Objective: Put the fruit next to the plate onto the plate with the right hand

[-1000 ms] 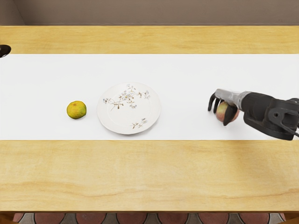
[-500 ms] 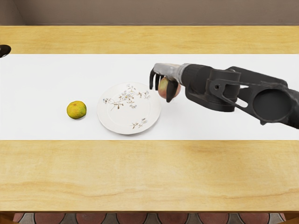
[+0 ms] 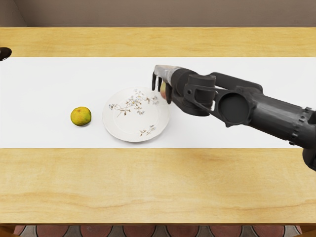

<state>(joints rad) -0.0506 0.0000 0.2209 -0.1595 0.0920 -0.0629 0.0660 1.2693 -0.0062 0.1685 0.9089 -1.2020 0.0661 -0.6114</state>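
Fruit in right hand (fingers down) — at plate rim

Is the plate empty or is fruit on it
Empty. The plate shows only its pattern; the right hand holds the fruit.

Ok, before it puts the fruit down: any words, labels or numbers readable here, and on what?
None: no word, label, brand, number or sign shows anywhere.
The plate carries only painted flower sprigs.
The held fruit, right hand, its arm, the loose fruit, the white runner and the dark left-arm tip at the left edge are unmarked.
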